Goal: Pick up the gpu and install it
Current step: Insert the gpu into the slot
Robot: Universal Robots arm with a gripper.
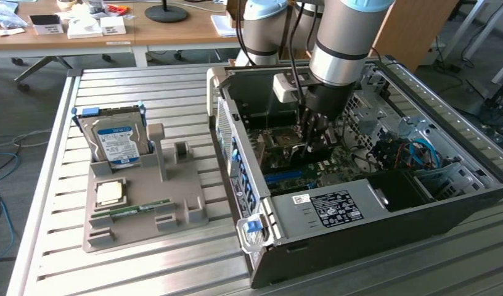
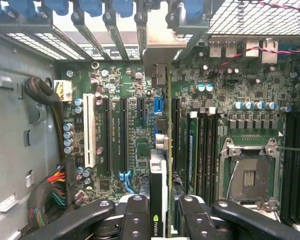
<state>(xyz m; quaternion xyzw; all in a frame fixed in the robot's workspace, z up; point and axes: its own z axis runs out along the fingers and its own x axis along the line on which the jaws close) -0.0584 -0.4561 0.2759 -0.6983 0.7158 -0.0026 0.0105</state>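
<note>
1. Gripper. In the wrist view I read the gripper (image 2: 163, 222) as closed onto the gpu (image 2: 158, 185). One of the fingers (image 2: 136, 217) bears on each face of the card, and the jaws stand only as far apart as the card is thick.

2. Card position. The gpu is seen edge-on, upright over the motherboard (image 2: 115, 75). Its black face is on one side and its green board edge on the other. It runs parallel to the expansion slots, with the white slot (image 2: 89, 130) and two black slots off to one side and the CPU socket (image 2: 250, 175) off to the other. Its silver bracket (image 2: 162, 47) reaches the rear wall of the case, among the blue clips (image 2: 92, 6). I cannot tell whether the card edge is seated in a slot or held just above it.

3. Arm. In the exterior view the arm (image 1: 342, 43) comes down from above into the open case (image 1: 383, 228), and the gripper is low inside it, above the board.

4. Surroundings. The case lies on the slatted table (image 1: 153, 271). On the exterior view's left, just beside the case, a grey tray (image 1: 145, 231) carries a hard drive (image 1: 120, 142) standing upright, a CPU (image 1: 110, 193) lying flat and a RAM stick (image 1: 140, 208) standing on its long edge.
</note>
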